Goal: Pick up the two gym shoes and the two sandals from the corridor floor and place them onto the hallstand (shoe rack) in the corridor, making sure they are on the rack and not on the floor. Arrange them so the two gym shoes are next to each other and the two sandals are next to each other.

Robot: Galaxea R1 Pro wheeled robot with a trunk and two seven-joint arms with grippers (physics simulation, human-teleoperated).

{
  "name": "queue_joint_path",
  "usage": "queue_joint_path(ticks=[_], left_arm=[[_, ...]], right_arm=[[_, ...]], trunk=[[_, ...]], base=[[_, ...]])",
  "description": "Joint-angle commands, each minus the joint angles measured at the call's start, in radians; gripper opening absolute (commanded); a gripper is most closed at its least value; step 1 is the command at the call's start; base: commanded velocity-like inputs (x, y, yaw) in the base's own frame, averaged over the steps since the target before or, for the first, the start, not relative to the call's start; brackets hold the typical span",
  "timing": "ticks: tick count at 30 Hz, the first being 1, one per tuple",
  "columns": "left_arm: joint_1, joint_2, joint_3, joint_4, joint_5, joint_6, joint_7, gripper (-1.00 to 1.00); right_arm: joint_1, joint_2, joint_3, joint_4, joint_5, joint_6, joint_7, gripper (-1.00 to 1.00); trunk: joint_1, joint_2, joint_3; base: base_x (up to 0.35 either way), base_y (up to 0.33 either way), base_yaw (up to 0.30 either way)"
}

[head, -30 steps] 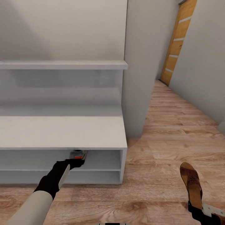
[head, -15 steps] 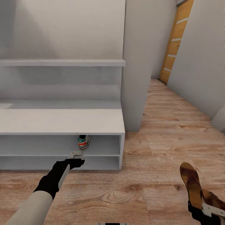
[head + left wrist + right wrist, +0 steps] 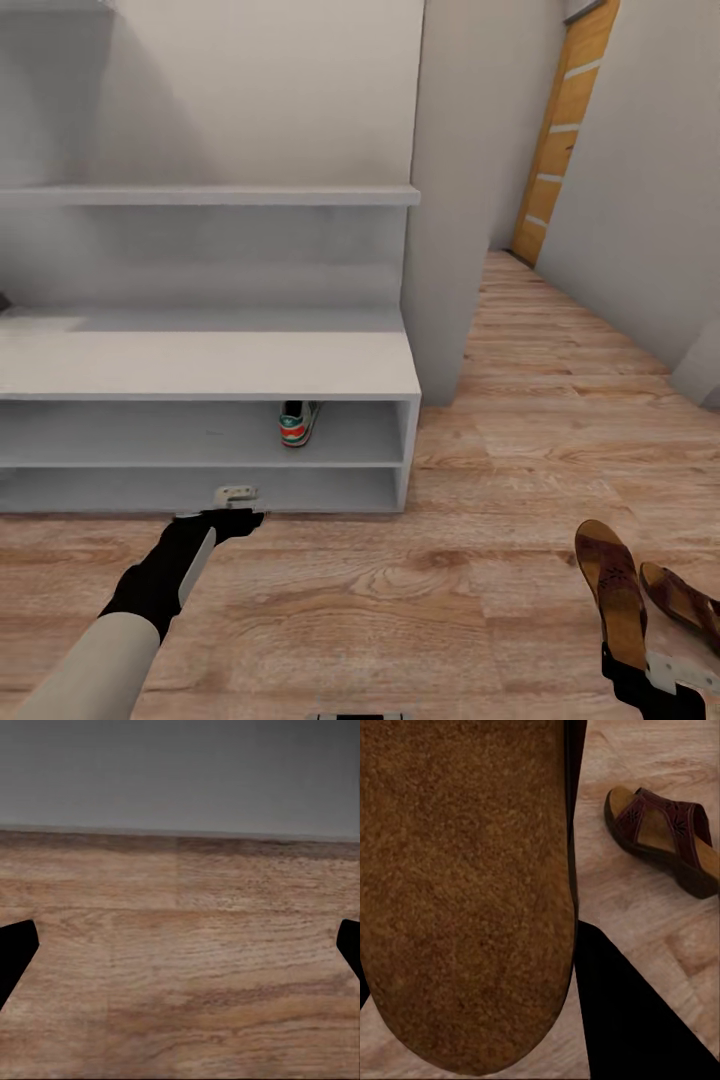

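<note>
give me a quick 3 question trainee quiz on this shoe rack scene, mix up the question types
1. True or false: a gym shoe sits in the upper slot of the hallstand.
2. What does the right gripper hold? A) a sneaker B) a sandal C) nothing
3. Where does the second sandal lie?

Key
1. True.
2. B: it grips the held sandal, footbed towards the wrist camera.
3. On the corridor floor, beside the right gripper.

One gym shoe [image 3: 298, 422] stands in the upper slot of the light-grey shoe rack [image 3: 210, 364], its red-orange heel facing outward. One brown sandal [image 3: 612, 591] is held up above the wooden floor [image 3: 480, 560], its footbed facing the head camera. The second sandal [image 3: 684, 598] lies on the floor just beside it.
</note>
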State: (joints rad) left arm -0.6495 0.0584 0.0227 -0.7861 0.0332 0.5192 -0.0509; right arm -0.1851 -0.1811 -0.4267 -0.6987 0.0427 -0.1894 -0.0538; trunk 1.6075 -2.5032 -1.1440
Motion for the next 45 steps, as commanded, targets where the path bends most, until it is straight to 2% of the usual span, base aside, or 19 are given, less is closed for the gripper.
queue_joint_path(ticks=[1, 6, 8, 9, 10, 11, 14, 15, 19, 22, 23, 24, 26, 27, 31, 38, 41, 42, 45], left_arm=[[0.001, 0.003, 0.004, -0.001, 0.004, 0.001, -0.004, 1.00], [0.083, 0.026, 0.029, -0.001, 0.011, -0.121, -0.021, 1.00], [0.150, 0.031, 0.036, -0.001, 0.013, -0.210, -0.055, 1.00], [0.168, 0.032, 0.037, -0.001, 0.013, -0.235, -0.071, 1.00], [0.198, 0.035, 0.039, -0.001, 0.013, -0.274, -0.099, 1.00], [0.243, 0.042, 0.040, -0.001, 0.013, -0.332, -0.153, 1.00], [0.300, 0.061, 0.042, 0.001, 0.017, -0.412, -0.238, 1.00], [0.327, 0.073, 0.048, 0.003, 0.025, -0.455, -0.283, 1.00], [0.390, 0.097, 0.083, 0.011, 0.058, -0.558, -0.394, 1.00], [0.468, 0.120, 0.153, 0.028, 0.088, -0.646, -0.526, 1.00], [0.523, 0.136, 0.273, 0.051, 0.095, -0.712, -0.682, 1.00], [0.532, 0.138, 0.312, 0.055, 0.094, -0.722, -0.726, 1.00], [0.539, 0.139, 0.350, 0.058, 0.092, -0.728, -0.759, 1.00], [0.546, 0.139, 0.394, 0.065, 0.089, -0.733, -0.788, 1.00], [0.550, 0.139, 0.431, 0.072, 0.085, -0.737, -0.808, 1.00], [0.554, 0.137, 0.445, 0.075, 0.082, -0.738, -0.815, 1.00], [0.554, 0.137, 0.446, 0.076, 0.081, -0.738, -0.816, 1.00], [0.554, 0.137, 0.446, 0.076, 0.081, -0.738, -0.817, 1.00], [0.554, 0.136, 0.446, 0.076, 0.080, -0.737, -0.817, 1.00]], right_arm=[[-0.001, 0.000, -0.001, 0.000, 0.001, -0.002, 0.000, -1.00], [-0.001, 0.001, 0.001, 0.006, 0.002, -0.003, 0.002, -1.00], [-0.001, 0.001, 0.002, 0.021, 0.002, -0.004, 0.002, -1.00], [-0.001, 0.001, 0.002, 0.026, 0.002, -0.004, 0.003, -1.00], [-0.001, 0.001, 0.002, 0.035, 0.002, -0.004, 0.003, -1.00], [-0.001, 0.002, 0.003, 0.045, 0.001, -0.004, 0.003, -1.00], [-0.001, 0.003, 0.003, 0.054, 0.001, -0.005, 0.003, -1.00], [-0.001, 0.003, 0.003, 0.056, 0.001, -0.005, 0.003, -1.00], [-0.001, 0.003, 0.003, 0.059, 0.000, -0.005, 0.003, -1.00], [-0.001, 0.003, 0.003, 0.060, 0.000, -0.005, 0.003, -1.00], [-0.001, 0.004, 0.003, 0.061, 0.000, -0.005, 0.004, -1.00], [-0.001, 0.005, 0.003, 0.061, 0.000, -0.005, 0.004, -1.00], [-0.001, 0.006, 0.003, 0.062, 0.000, -0.005, 0.004, -1.00], [-0.001, 0.009, 0.003, 0.066, 0.000, -0.005, 0.004, -1.00], [-0.001, 0.019, 0.004, 0.077, 0.000, -0.007, 0.004, -1.00], [-0.001, 0.048, 0.016, 0.080, -0.001, -0.021, 0.002, -1.00], [-0.001, 0.066, 0.021, 0.079, -0.001, -0.024, 0.003, -1.00], [-0.001, 0.080, 0.023, 0.079, -0.001, -0.026, 0.003, -1.00], [-0.001, 0.085, 0.024, 0.079, -0.001, -0.028, 0.003, -1.00]], trunk=[[-0.001, 0.000, -0.001], [-0.001, 0.000, -0.001], [-0.001, 0.000, -0.001], [-0.001, 0.000, -0.001], [-0.001, 0.000, -0.001], [-0.001, 0.000, -0.001], [-0.001, 0.000, -0.001], [-0.001, 0.000, -0.001], [-0.001, 0.000, -0.001], [-0.001, 0.000, -0.001], [-0.001, 0.000, -0.001], [-0.001, 0.000, -0.001], [-0.001, 0.000, -0.001], [-0.001, 0.000, -0.001], [-0.001, 0.000, -0.001], [-0.001, 0.000, -0.001], [-0.001, 0.000, -0.001], [-0.001, 0.000, -0.001], [-0.001, 0.000, -0.001]], base=[[-0.277, 0.223, 0.000], [-0.260, 0.206, 0.000], [-0.123, 0.089, 0.000], [-0.077, 0.056, 0.000], [-0.049, 0.036, 0.000], [-0.025, 0.018, 0.000], [-0.014, 0.011, 0.000], [-0.007, 0.005, 0.000], [-0.004, 0.003, 0.000], [0.000, 0.000, 0.000], [0.000, 0.000, 0.000], [0.000, 0.000, 0.000], [0.000, 0.000, 0.000], [0.000, 0.000, 0.000], [0.000, 0.000, 0.000], [0.000, 0.000, 0.000], [0.000, 0.000, 0.000], [0.000, 0.000, 0.000], [0.000, 0.000, 0.000]])
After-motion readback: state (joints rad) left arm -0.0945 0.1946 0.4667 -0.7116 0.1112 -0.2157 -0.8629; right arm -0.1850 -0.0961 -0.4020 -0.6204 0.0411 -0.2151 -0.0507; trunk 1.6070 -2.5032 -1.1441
